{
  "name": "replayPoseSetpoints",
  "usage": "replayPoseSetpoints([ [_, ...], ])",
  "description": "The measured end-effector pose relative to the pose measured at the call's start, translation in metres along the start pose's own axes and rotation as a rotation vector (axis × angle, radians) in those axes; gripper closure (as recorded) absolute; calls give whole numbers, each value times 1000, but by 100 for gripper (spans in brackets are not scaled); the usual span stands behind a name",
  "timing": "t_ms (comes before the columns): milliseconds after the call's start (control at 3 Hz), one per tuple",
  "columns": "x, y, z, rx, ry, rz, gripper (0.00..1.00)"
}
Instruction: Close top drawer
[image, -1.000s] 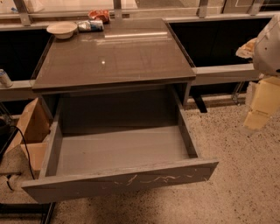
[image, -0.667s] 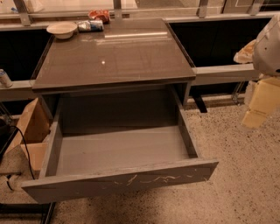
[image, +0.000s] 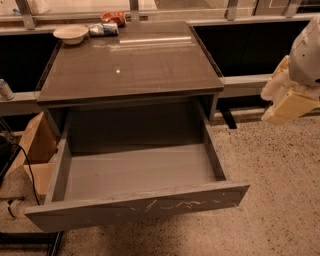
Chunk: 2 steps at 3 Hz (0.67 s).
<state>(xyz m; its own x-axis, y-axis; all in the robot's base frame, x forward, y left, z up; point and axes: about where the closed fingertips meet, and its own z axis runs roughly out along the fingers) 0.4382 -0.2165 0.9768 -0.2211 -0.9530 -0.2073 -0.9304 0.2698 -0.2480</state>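
I see the top drawer (image: 136, 206) as matt grey wood, front scratched pale. The worktop (image: 130, 70) above shines glossy, smooth. My hand (image: 286, 101), at three o'clock, looks like matt cream plastic.

Office, perhaps — speckled floor (image: 280, 190); hand (image: 289, 102) at right

Top drawer (image: 135, 207) standing wide open, bare speckled floor (image: 272, 200) before its front and along its right side, cardboard box (image: 37, 145) close at its left, pincer (image: 286, 102) hanging well apart at right
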Motion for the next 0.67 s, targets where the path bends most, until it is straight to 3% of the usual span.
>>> replayPoseSetpoints([
  [333, 0, 0, 0, 0, 0, 0, 90],
  [667, 0, 0, 0, 0, 0, 0, 100],
])
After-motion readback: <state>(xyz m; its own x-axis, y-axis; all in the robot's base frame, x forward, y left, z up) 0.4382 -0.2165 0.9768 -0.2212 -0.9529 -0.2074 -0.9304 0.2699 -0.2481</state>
